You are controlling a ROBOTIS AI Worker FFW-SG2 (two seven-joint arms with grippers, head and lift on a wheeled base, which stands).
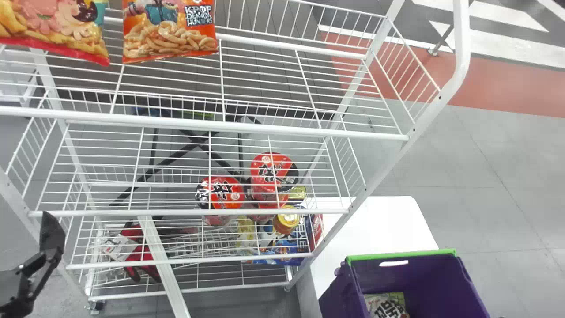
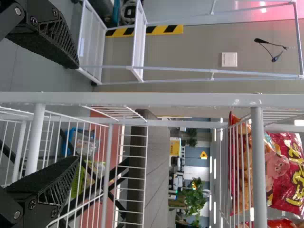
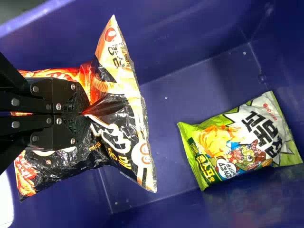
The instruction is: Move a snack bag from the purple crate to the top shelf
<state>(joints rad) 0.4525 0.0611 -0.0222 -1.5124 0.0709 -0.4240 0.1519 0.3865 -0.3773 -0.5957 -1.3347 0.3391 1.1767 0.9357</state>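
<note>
My left gripper (image 1: 52, 232) is beside the rack's lower left in the head view; in the left wrist view, the left gripper (image 2: 78, 113) is open with its fingers wide apart. In the right wrist view my right gripper (image 3: 85, 114) is shut on the creased upper part of a black and orange snack bag (image 3: 71, 159), inside the purple crate (image 3: 190, 28). A green and white snack bag (image 3: 242, 142) lies apart from it on the crate floor. The top shelf (image 1: 265, 128) holds a red-edged snack bag (image 1: 57, 26) and an orange snack bag (image 1: 167, 31) at its left.
The purple crate's green rim (image 1: 401, 255) is right of the rack, by a white table (image 1: 375, 225). Lower shelves hold red noodle cups (image 1: 225, 192), a yellow-lidded jar (image 1: 287, 218) and red gloves (image 1: 141, 256). A slanted white post (image 1: 461, 44) bounds the top shelf's right end.
</note>
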